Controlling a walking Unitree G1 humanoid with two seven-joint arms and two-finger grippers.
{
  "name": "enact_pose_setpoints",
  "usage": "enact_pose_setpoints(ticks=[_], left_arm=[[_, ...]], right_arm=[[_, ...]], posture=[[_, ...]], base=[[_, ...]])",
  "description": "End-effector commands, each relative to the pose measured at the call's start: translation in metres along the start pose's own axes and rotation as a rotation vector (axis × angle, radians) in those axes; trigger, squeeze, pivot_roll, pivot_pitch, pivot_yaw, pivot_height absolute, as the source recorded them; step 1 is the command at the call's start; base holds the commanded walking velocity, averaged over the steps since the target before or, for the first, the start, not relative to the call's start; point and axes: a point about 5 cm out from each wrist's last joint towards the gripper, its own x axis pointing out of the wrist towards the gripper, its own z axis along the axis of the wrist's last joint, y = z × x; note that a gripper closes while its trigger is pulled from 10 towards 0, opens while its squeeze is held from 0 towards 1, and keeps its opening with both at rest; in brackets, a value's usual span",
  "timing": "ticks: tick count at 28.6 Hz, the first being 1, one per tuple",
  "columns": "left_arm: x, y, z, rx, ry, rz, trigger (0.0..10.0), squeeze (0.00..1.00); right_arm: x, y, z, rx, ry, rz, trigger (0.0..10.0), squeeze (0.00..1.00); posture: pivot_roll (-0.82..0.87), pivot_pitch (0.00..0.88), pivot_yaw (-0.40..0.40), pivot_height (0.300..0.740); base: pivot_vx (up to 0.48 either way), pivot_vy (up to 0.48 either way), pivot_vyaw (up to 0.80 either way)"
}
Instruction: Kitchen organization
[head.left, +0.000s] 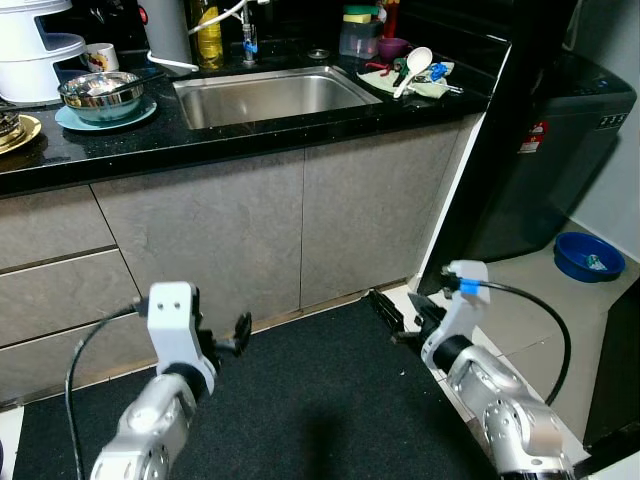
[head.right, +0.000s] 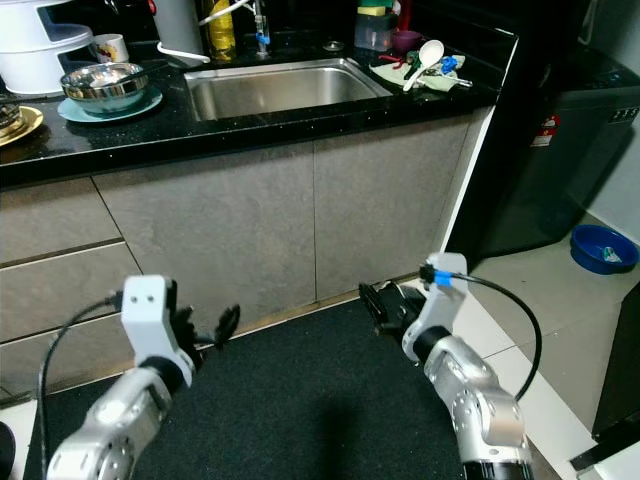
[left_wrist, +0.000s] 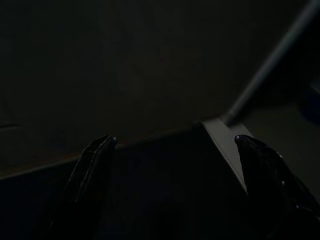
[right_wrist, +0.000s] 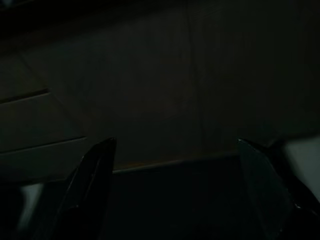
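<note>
Heads up, you've got nothing in hand right now: the left gripper (head.left: 240, 333) and the right gripper (head.left: 398, 312) both hang low in front of the grey cabinet doors (head.left: 300, 230), over the dark floor mat (head.left: 320, 400), and in the wrist views each pair of fingers (left_wrist: 95, 155) stands well spread with only dim cabinet and floor between them. All the stuff to tidy is up on the black worktop (head.left: 200, 135), well above and beyond the fingers, so my guess is you're at the very start and need to raise the arms first. On the robot's left sits a steel bowl (head.left: 102, 92) on a teal plate (head.left: 105, 117), with a mug (head.left: 100, 57) behind it and a gold-rimmed dish (head.left: 18, 130) at the edge. The bowl is probably light but slick and rigid, so I'd pinch it over the rim rather than round the body; the plate under it may slide or come along. The mug and plate are breakable, go gently. Right of the sink (head.left: 270, 95) there's a white spoon (head.left: 415, 65) lying on a cloth (head.left: 420, 85) with small utensils I can't make out: light, stiff, take the spoon mid-handle. The cloth is soft and will bunch up.
</note>
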Motion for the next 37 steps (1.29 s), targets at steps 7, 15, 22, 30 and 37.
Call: enact_pose_setpoints(ticks=[7, 15, 22, 30, 37], left_arm=[[0.009, 0.006, 0.013, -0.004, -0.082, 0.088, 10.0, 0.0], [0.024, 0.005, 0.033, 0.081, -0.153, 0.075, 10.0, 0.0], [0.028, 0.009, 0.039, 0.133, -0.169, 0.082, 10.0, 0.0], [0.029, 0.015, 0.041, 0.169, -0.177, 0.099, 10.0, 0.0], [0.028, 0.019, 0.039, 0.162, -0.166, 0.109, 10.0, 0.0]], right_arm=[[0.011, 0.023, 0.038, 0.014, -0.138, 0.151, 10.0, 0.0], [0.022, 0.041, 0.062, 0.011, -0.238, 0.2, 10.0, 0.0], [0.027, 0.046, 0.057, 0.02, -0.233, 0.203, 10.0, 0.0], [0.032, 0.047, 0.046, 0.009, -0.198, 0.197, 10.0, 0.0], [0.034, 0.047, 0.045, -0.009, -0.195, 0.19, 10.0, 0.0]], posture=[[-0.04, 0.0, -0.006, 0.74], [-0.04, 0.0, 0.015, 0.74], [-0.03, 0.0, 0.017, 0.74], [-0.02, 0.0, 0.019, 0.74], [-0.02, 0.0, 0.023, 0.74]], base=[[0.0, 0.0, 0.33], [0.0, 0.0, 0.78], [0.0, 0.0, 0.78], [0.0, 0.0, 0.78], [0.0, 0.0, 0.78]])
